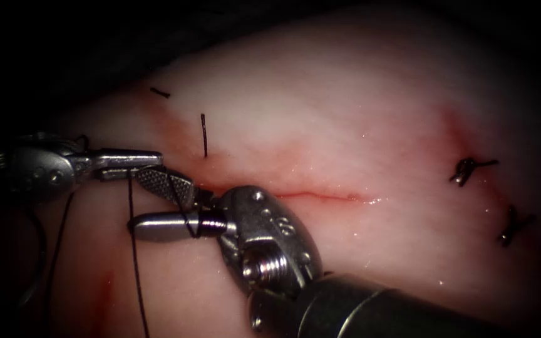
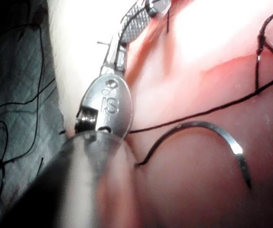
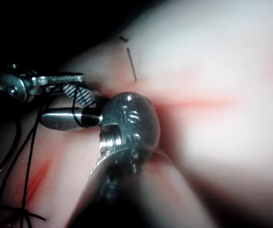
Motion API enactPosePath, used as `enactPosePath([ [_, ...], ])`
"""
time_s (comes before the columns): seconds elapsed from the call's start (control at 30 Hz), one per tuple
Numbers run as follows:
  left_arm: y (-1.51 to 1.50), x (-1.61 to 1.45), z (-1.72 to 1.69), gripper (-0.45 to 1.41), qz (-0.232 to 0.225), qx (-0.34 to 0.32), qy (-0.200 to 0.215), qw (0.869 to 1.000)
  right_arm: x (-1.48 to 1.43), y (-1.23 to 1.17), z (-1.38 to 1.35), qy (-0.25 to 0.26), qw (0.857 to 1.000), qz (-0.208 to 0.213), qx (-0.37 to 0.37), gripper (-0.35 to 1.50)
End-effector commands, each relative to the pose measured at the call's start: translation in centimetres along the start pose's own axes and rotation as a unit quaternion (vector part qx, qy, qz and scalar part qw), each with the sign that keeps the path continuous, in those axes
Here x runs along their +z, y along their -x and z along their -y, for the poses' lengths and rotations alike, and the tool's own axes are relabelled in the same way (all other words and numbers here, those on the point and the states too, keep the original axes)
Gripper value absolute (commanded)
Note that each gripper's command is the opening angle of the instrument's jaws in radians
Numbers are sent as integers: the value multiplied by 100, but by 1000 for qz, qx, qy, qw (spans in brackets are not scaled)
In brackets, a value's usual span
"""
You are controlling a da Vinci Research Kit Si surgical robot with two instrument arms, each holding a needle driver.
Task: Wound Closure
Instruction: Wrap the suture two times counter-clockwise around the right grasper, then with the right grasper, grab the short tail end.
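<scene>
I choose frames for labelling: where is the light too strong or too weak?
Endoscope view: dark edges, glints on the right tool, open, with thread around one jaw; left tool shut on thread. Left wrist view: glare whitens the tissue; needle lies free on it. Right wrist view: dark beyond the tissue.

thread (image 1: 134, 250) around right gripper (image 1: 158, 203), left of cut (image 1: 320, 196)

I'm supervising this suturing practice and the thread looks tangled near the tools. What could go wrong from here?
1. The thread is wound around the right tool, whose fingers are open; pulling away might snag it or jerk the stitch.
2. The left tool is shut on the thread close by, so the tools may collide.
3. The needle lies loose on the tissue, held by neither tool, and could get dragged.
</scene>
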Motion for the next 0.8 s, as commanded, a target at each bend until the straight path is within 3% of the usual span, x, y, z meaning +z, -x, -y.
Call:
enactPosePath([
  [0.03,4,8,6,-45,4,5,-3,1000,17,-4,0,0,1000,-12,0,128],
  [0.17,-3,10,-6,-45,-25,13,17,999,15,-15,-3,1,1000,-20,3,90],
  [0.37,-20,5,0,-45,-64,11,32,997,14,-22,-13,9,1000,-21,1,58],
  [0.7,-12,5,6,-45,-78,18,36,996,11,-35,-39,47,998,-30,-17,44],
  [0.8,-9,9,3,-45,-78,21,36,996,9,-31,-42,69,997,-14,-24,41],
])
